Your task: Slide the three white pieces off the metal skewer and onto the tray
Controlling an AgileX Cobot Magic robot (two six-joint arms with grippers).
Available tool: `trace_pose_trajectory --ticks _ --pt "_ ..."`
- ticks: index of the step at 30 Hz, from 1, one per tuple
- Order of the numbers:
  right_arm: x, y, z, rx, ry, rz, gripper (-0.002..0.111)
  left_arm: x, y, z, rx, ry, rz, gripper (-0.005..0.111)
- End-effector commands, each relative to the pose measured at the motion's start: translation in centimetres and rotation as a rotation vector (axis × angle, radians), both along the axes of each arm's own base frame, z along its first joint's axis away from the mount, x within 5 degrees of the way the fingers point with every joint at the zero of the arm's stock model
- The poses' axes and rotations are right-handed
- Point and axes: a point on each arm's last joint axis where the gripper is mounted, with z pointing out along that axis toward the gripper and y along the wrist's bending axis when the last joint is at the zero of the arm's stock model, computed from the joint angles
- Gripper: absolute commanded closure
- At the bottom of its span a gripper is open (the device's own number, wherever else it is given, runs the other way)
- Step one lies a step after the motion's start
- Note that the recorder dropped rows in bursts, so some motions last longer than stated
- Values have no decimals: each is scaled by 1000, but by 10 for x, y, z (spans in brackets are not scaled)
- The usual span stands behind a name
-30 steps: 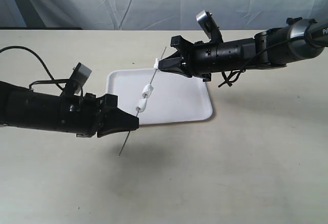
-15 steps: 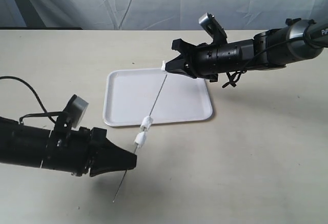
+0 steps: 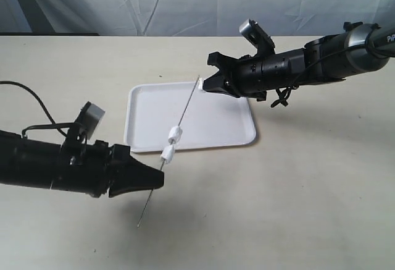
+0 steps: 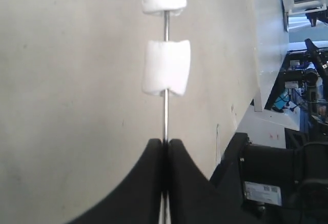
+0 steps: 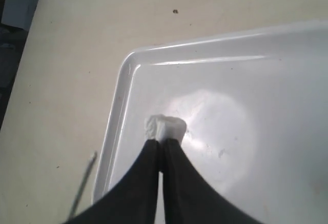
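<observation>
Metal skewer [image 3: 186, 104] newly drawn clear of one white piece [image 5: 165, 128], pinched in the closed right gripper [image 5: 163, 143] over the tray [image 3: 225, 131] (freed, not dropped). Leaves two pieces [image 3: 171, 144] threaded at the near rim, left gripper [image 4: 165, 144] clamped on the rod

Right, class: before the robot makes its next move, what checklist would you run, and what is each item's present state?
1. Left gripper shut on the metal skewer: ok.
2. Right gripper pinching one white piece, clear of the skewer: ok.
3. That piece above the tray: ok.
4. Skewer emptied: not ok; the upper piece and lower piece are threaded on it.
5. Those two above the tray: cannot tell.
</observation>
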Motion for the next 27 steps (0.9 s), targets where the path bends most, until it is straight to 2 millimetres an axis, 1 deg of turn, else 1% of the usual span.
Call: trace_pose_trajectory --ticks 1,3,6,8,11,16,22,27 --pt "0 0 2 8 -3 21 104 17 -2 12 33 -61 37 107" --pt "0 1 3 11 -3 24 97 29 -2 16 60 -89 64 107" --pt "-2 2 4 38 4 45 84 45 -3 24 78 -86 122 107" --pt "-4 4 7 71 12 62 80 53 -4 30 70 -96 140 107" --pt "-7 8 12 150 25 92 80 60 -6 37 57 -110 150 107" --pt "-13 13 21 264 68 151 80 62 -7 38 55 -117 150 107" --pt "-17 15 23 295 76 191 80 62 -6 37 47 -73 172 107" --pt "-22 20 23 298 82 226 80 63 -7 25 56 -30 172 107"
